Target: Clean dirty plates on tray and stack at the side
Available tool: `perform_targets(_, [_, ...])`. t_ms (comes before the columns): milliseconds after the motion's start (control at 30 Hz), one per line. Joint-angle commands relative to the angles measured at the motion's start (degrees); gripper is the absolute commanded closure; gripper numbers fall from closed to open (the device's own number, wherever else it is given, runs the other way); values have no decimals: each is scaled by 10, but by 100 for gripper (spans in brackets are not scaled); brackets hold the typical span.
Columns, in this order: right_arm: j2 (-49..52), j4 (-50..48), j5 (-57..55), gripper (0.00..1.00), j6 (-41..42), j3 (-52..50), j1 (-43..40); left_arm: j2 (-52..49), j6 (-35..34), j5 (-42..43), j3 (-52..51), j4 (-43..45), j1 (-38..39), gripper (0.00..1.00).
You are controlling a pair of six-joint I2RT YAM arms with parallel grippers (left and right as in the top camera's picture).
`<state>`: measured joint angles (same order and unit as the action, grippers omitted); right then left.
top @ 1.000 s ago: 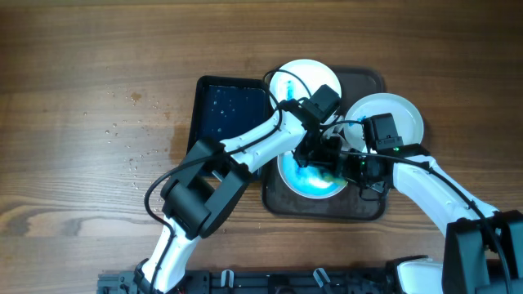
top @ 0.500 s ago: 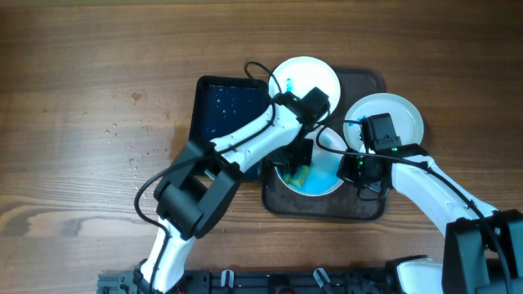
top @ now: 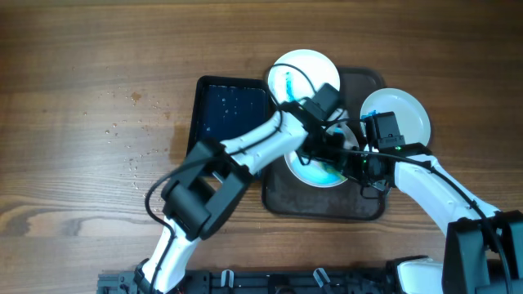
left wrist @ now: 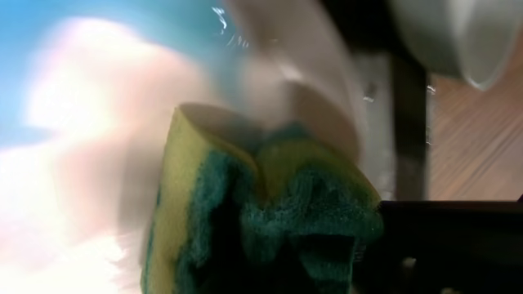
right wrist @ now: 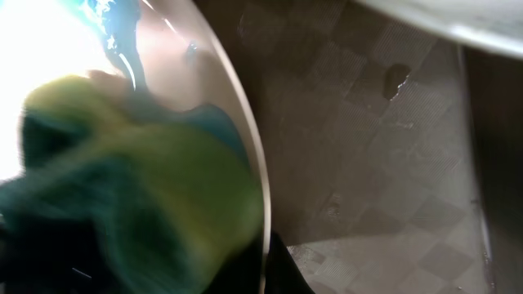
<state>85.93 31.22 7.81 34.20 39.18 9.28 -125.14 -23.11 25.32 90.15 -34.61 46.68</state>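
Note:
A dirty plate (top: 309,173) with blue smears lies on the brown tray (top: 327,204). My left gripper (top: 325,153) is shut on a yellow-green sponge (left wrist: 261,204) and presses it on that plate's wet surface (left wrist: 73,122). My right gripper (top: 359,163) is shut on the plate's right rim (right wrist: 245,147); the fingers (right wrist: 265,263) pinch it from both sides. The sponge also shows blurred in the right wrist view (right wrist: 139,196). A second plate (top: 304,73) with a blue streak sits at the tray's far left corner. A white plate (top: 399,118) sits at the tray's right edge.
A black tray (top: 233,114) holding water stands left of the brown tray. Water drops (top: 131,151) dot the wooden table to its left. The brown tray's checkered floor (right wrist: 384,163) is bare to the right of the held plate.
My left gripper swept the sponge from the plate's left side across to its right side, near the right gripper. The right gripper kept its hold on the rim.

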Motion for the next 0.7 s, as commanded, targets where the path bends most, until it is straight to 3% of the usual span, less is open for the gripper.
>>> perform_targets(0, [15,10,-22,96,-31,-13,5,-13,-16,-46,-3,12,10,96])
perform_targets(67, [15,10,-22,96,-32,-13,5,-13,-16,-85,-3,18,3,96])
perform_targets(233, [15,15,-22,96,-32,-13,5,-13,-33,-294,-3,52,-45,96])
perform_targets(433, [15,21,-22,96,-32,-13,5,-13,-33,-350,2,-7,-101,96])
perform_targets(533, [15,21,-22,96,-31,-13,5,-13,-5,-313,2,-65,-105,96])
perform_targets(600, [15,21,-22,96,-31,-13,5,-13,43,-235,2,-101,-104,96])
perform_targets(667, [15,21,-22,96,-25,-13,5,-13,114,-94,2,-161,-101,96])
